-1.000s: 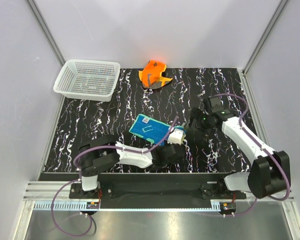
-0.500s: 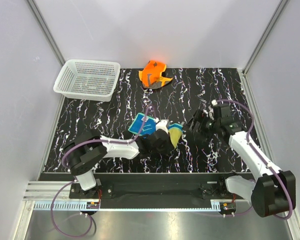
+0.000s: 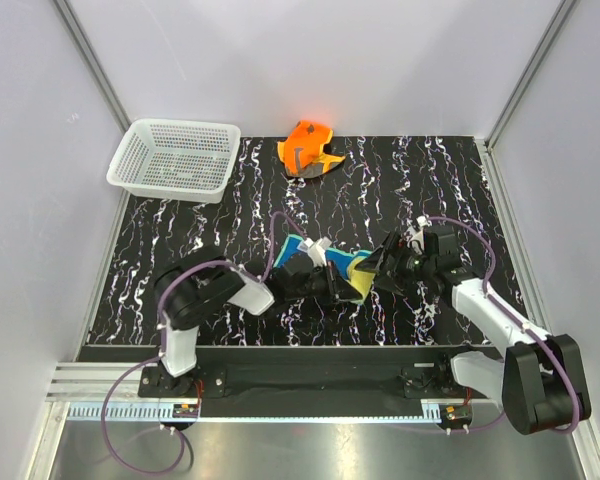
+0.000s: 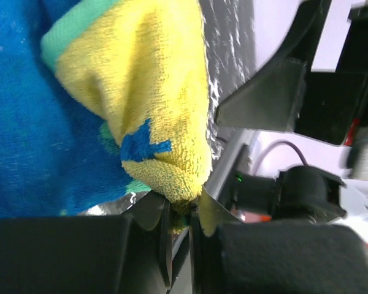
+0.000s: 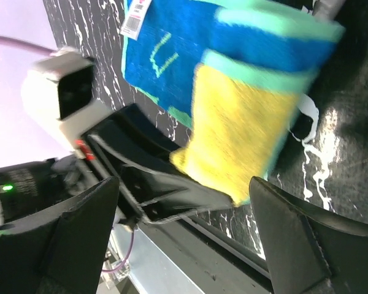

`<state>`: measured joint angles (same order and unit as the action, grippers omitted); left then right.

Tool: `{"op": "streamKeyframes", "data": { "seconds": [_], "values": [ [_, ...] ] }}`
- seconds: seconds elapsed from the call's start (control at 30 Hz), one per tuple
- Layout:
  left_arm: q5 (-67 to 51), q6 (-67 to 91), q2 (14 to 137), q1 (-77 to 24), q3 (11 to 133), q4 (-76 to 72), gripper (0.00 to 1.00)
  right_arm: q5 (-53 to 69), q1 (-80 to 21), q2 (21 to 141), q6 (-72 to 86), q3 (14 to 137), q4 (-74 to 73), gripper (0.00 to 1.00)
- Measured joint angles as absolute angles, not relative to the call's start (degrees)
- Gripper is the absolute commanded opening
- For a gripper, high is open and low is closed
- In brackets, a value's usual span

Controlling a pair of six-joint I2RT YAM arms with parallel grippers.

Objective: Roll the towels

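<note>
The yellow towel [image 3: 358, 284], teal-blue on its back [image 3: 298, 250], lies folded over itself near the table's middle. My left gripper [image 3: 352, 291] is shut on a yellow corner [image 4: 172, 184] of it, and the left wrist view shows the cloth pinched between the jaws of that gripper [image 4: 181, 214]. Just right of the fold my right gripper [image 3: 378, 267] stands wide open, facing it; in the right wrist view the yellow flap [image 5: 245, 122] hangs ahead of the right gripper [image 5: 190, 245]. The orange towel [image 3: 308, 148] sits crumpled at the far edge.
A white mesh basket [image 3: 175, 158] stands at the back left corner. The table top [image 3: 180, 240] is black with white veins, with grey walls on three sides. Both arms meet close together near the front middle.
My left gripper has pulled the towel's corner rightward, folding the yellow side up over the blue. The right gripper has come down and left toward the fold, still open.
</note>
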<state>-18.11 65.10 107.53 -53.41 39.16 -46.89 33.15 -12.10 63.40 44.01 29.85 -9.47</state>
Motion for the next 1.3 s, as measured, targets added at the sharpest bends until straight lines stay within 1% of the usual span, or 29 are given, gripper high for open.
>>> {"op": "streamKeyframes", "data": {
  "seconds": [0.13,0.23,0.3,0.5,0.63,0.73,0.9,1.0,1.13,1.17,1.2,1.23,1.27,1.3],
  "values": [
    [-22.63,68.75,113.67,-53.10,39.16,-56.05,0.00,33.39,-12.10,65.65,44.23,29.65,-7.51,0.91],
    [-24.29,70.87,115.74,-52.84,39.11,-60.66,0.00,31.40,-12.10,66.72,43.64,29.65,-8.38,0.88],
    [-24.86,71.99,116.25,-52.49,38.81,-62.96,0.00,29.50,-12.10,66.78,42.89,29.65,-9.98,0.89],
    [-26.06,73.67,117.21,-51.22,38.98,-65.41,0.00,24.82,-12.10,64.47,41.01,29.65,-14.83,0.89],
    [-27.29,75.20,120.20,-50.87,39.92,-66.83,0.00,23.99,-12.10,62.85,41.01,29.50,-14.50,0.88],
    [-28.23,76.55,122.39,-50.85,40.49,-68.14,0.00,24.03,-12.10,64.38,41.47,28.60,-12.16,0.86],
    [-29.54,77.67,124.03,-50.78,41.30,-69.54,0.00,23.83,-12.10,70.50,41.87,27.70,-9.21,0.84],
    [-30.15,77.73,124.16,-50.72,41.98,-69.56,0.00,23.24,-12.10,72.75,41.82,27.70,-8.10,0.78],
    [-31.14,78.24,125.43,-50.61,43.68,-69.65,0.00,22.98,-12.10,74.96,41.76,27.70,-6.07,0.63],
    [-31.40,78.43,125.86,-50.61,44.05,-69.93,0.00,22.98,-12.12,75.46,41.71,27.70,-5.41,0.55],
    [-31.57,78.61,126.21,-50.59,44.29,-70.13,0.00,23.00,-12.10,75.92,41.63,27.70,-4.80,0.50],
    [-31.79,78.96,126.56,-50.54,44.49,-70.28,0.02,23.05,-12.12,76.38,41.58,27.70,-4.21,0.45],
    [-31.97,79.22,126.89,-50.50,44.64,-70.39,0.03,23.07,-12.23,76.75,41.58,27.70,-3.77,0.37],
    [-32.10,79.44,127.04,-50.48,44.73,-70.37,0.07,23.11,-12.29,77.08,41.52,27.70,-3.38,0.32]
  ]
}}
